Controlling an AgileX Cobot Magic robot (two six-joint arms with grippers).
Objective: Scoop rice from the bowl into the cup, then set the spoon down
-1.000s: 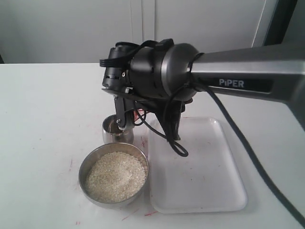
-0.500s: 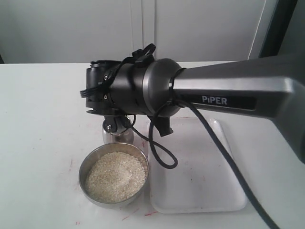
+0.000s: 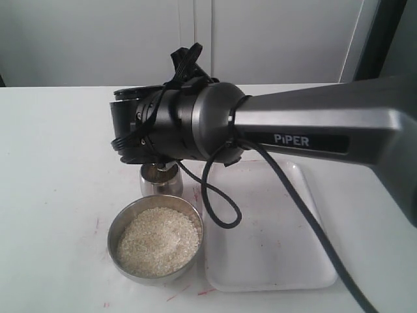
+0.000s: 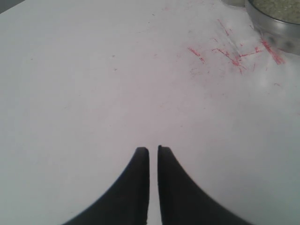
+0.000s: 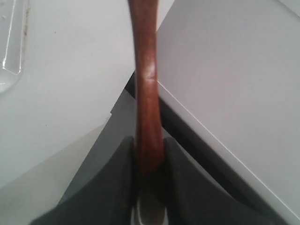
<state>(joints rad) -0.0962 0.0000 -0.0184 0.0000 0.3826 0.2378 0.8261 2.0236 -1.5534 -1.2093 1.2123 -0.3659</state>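
The steel bowl (image 3: 155, 238) of off-white rice (image 3: 158, 240) stands at the front of the white table. Just behind it is the small steel cup (image 3: 161, 182). My right arm's black wrist (image 3: 176, 127) hangs directly over the cup and hides the gripper in the exterior view. In the right wrist view my right gripper (image 5: 149, 140) is shut on the reddish-brown handle of the spoon (image 5: 146, 79), whose head is out of view. My left gripper (image 4: 153, 149) hovers over bare table, slightly open with nothing in it. The bowl's rim (image 4: 274, 26) lies off to one side of it.
A white plastic tray (image 3: 273, 241) lies right of the bowl and cup, with a corner of the tray (image 5: 10, 42) in the right wrist view. A black cable (image 3: 218, 202) loops down from the wrist over the tray's edge. Red pen marks (image 4: 234, 54) streak the table near the bowl.
The right wrist has swung left and rolled over above the cup. The fingers seen under it a second ago are now hidden behind the housing. Bowl, cup and tray have not moved.
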